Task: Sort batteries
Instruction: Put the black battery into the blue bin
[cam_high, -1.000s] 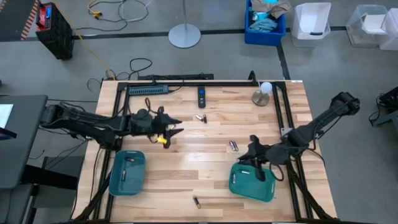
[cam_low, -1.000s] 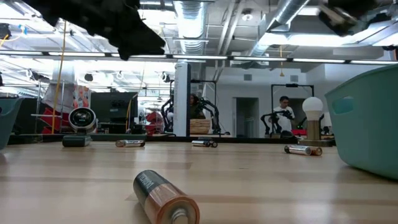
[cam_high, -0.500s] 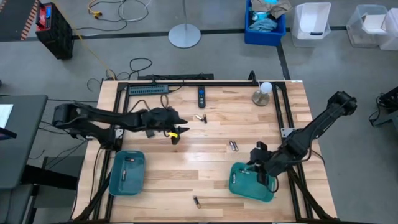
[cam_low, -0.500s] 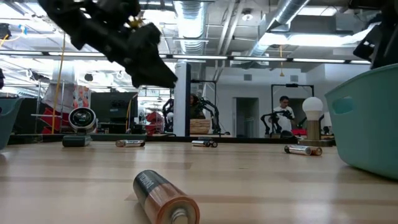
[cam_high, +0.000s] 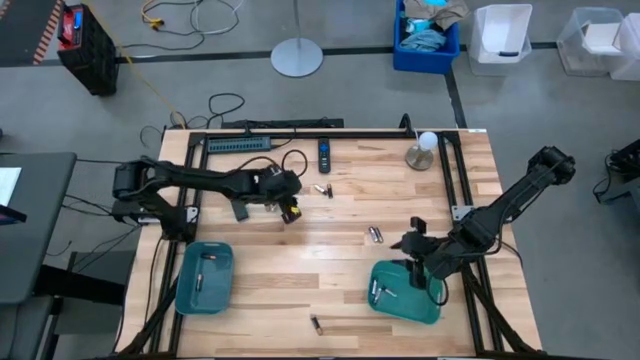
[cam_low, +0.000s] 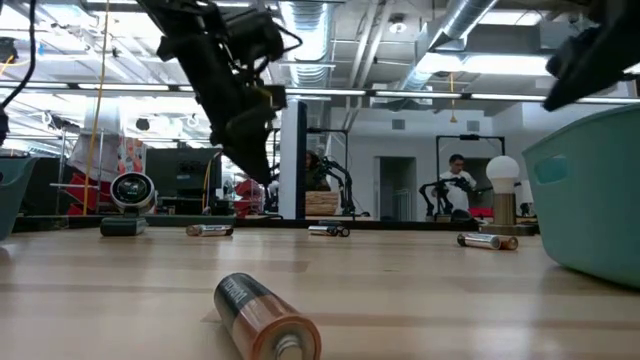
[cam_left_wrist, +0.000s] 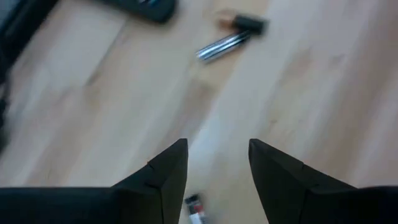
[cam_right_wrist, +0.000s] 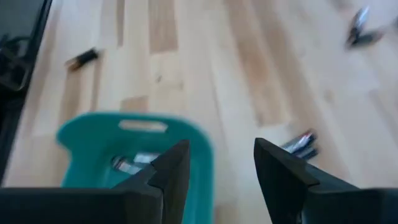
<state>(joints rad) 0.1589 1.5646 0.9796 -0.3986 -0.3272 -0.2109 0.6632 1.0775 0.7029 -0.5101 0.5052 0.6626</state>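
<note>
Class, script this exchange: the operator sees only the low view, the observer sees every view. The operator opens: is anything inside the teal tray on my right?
Observer: Yes, the right teal tray holds at least one battery.
Operator: What about the right tool?
Observer: The right tool is open and empty, near that tray's far rim.
Operator: And the left tray?
Observer: The left teal tray holds another battery.

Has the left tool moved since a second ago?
Yes. The left tool has shifted toward the table's middle and its far edge, closer to the black remote.
</note>
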